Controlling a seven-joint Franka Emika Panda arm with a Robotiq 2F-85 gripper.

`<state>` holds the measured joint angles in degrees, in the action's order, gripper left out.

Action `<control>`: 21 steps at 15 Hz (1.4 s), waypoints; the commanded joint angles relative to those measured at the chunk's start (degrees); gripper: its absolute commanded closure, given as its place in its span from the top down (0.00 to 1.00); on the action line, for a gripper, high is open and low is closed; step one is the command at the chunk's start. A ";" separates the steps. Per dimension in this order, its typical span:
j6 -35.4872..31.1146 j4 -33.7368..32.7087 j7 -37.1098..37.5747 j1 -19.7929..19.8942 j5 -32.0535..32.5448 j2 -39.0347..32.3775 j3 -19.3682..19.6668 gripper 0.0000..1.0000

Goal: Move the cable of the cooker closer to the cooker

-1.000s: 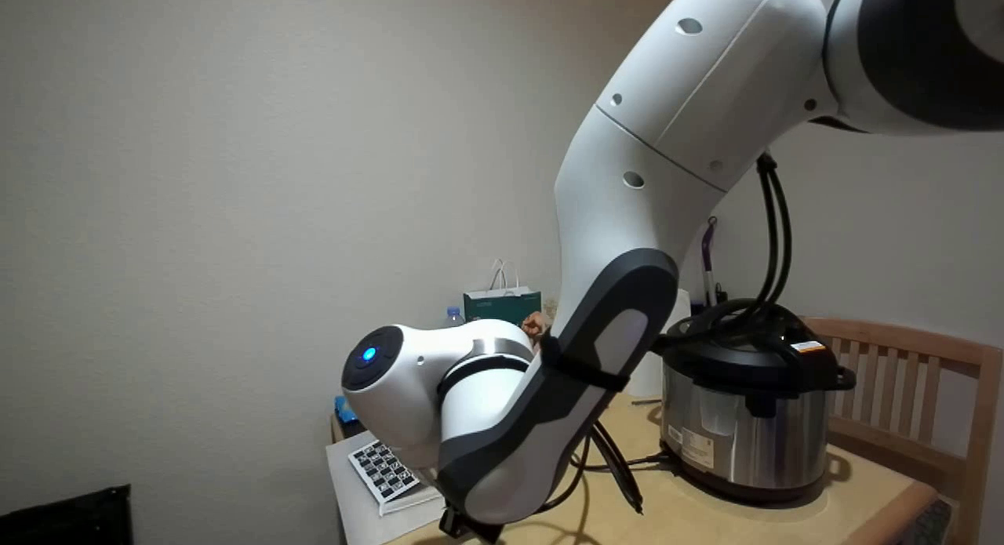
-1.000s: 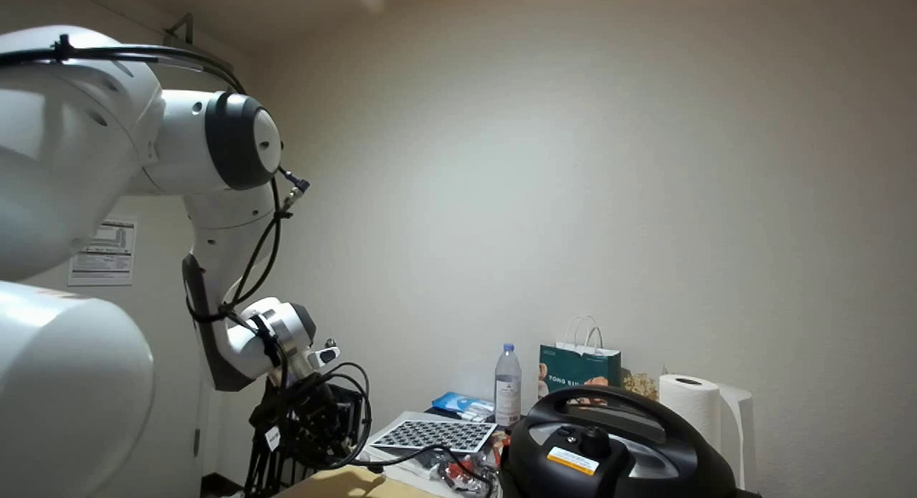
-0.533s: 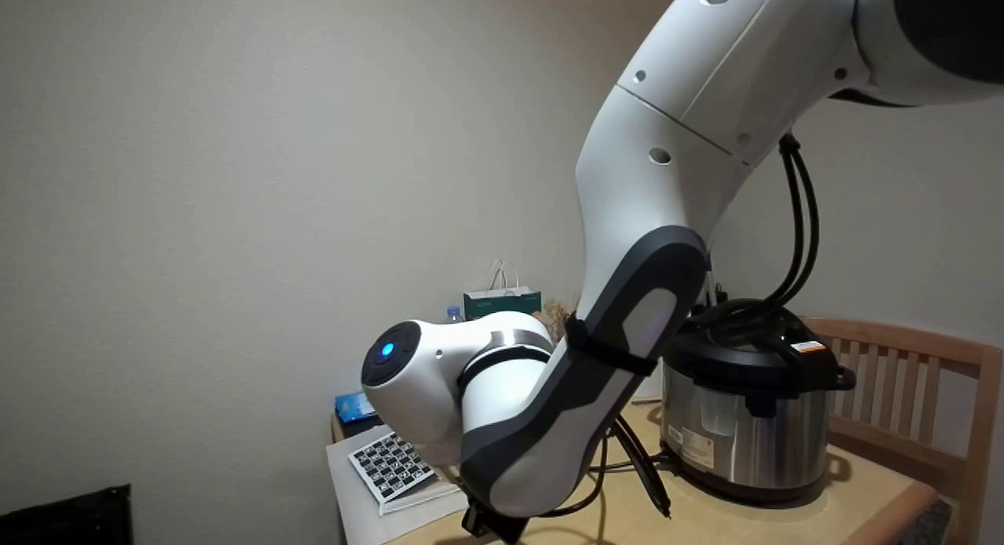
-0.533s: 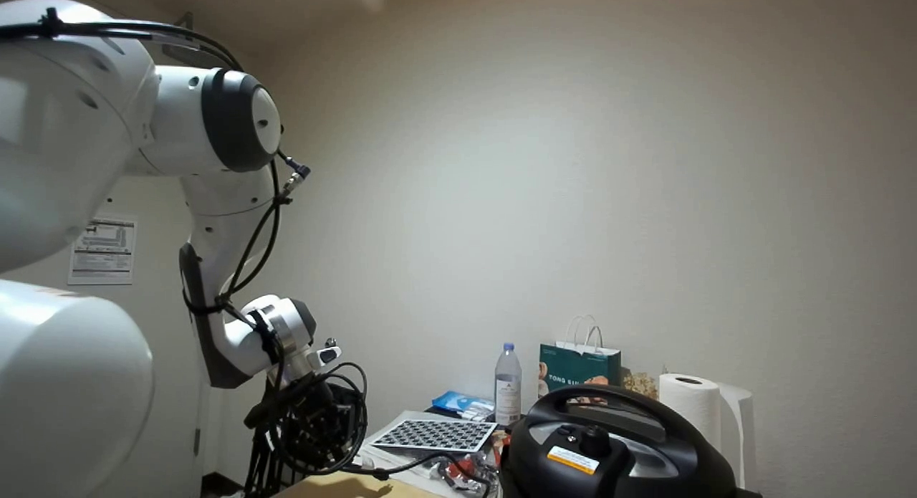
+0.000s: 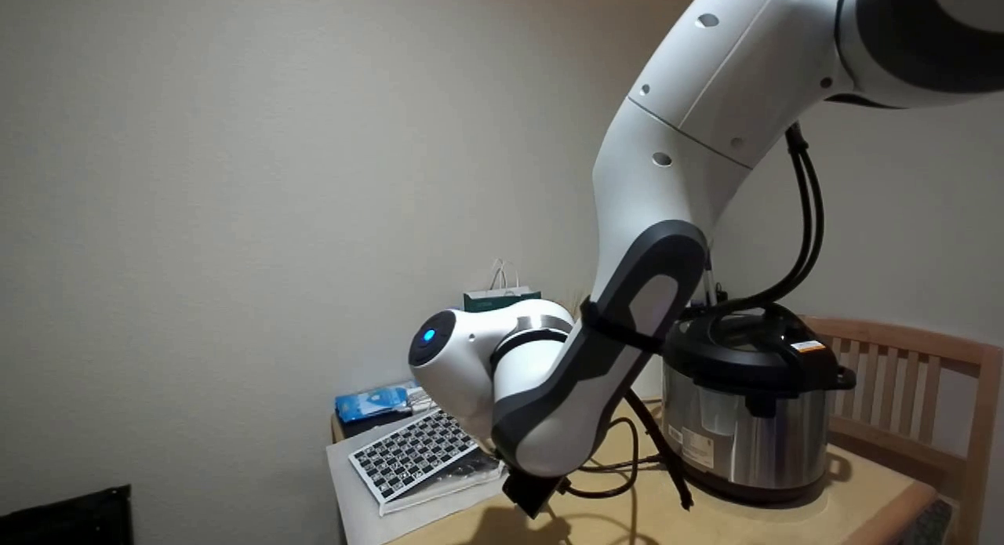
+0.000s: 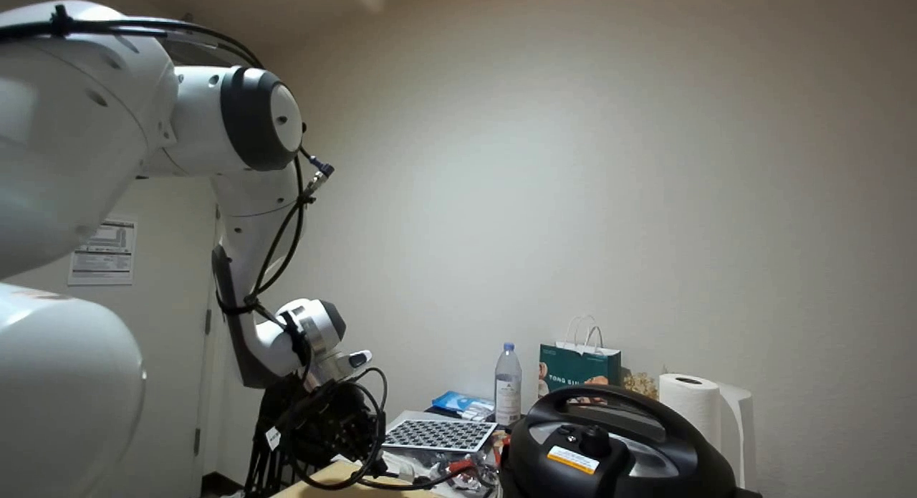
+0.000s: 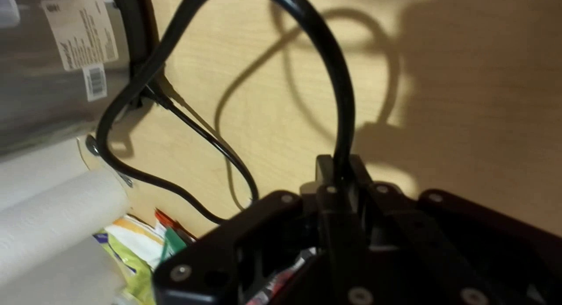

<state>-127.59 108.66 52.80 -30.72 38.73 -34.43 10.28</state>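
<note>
Nearest you: gripper (image 7: 341, 166) clamped on the cable (image 7: 344, 94); grip done, and you have the held stretch up off the table (image 7: 268, 134), shadow thrown below it; by my judgement you've the carry-in, lowering and release left; cable glossy black, bowing from the jaws in one fat, loose loop, then out of sight behind the gripper in the wrist view; farther out, a slimmer-looking length meets the base of the cooker (image 5: 753, 419), upright on the table, apart from your gripper.
</note>
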 commanded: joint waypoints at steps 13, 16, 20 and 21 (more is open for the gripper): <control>2.94 5.68 4.13 13.99 1.19 4.45 -5.07 0.08; -1.84 7.45 -9.45 18.24 -0.18 5.44 -4.90 0.08; -0.43 5.21 -22.15 23.52 -1.68 3.58 -4.54 0.08; -0.87 5.63 -17.72 21.49 -0.47 3.95 -4.11 0.15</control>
<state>-128.51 114.38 35.19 -8.86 38.53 -30.44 5.88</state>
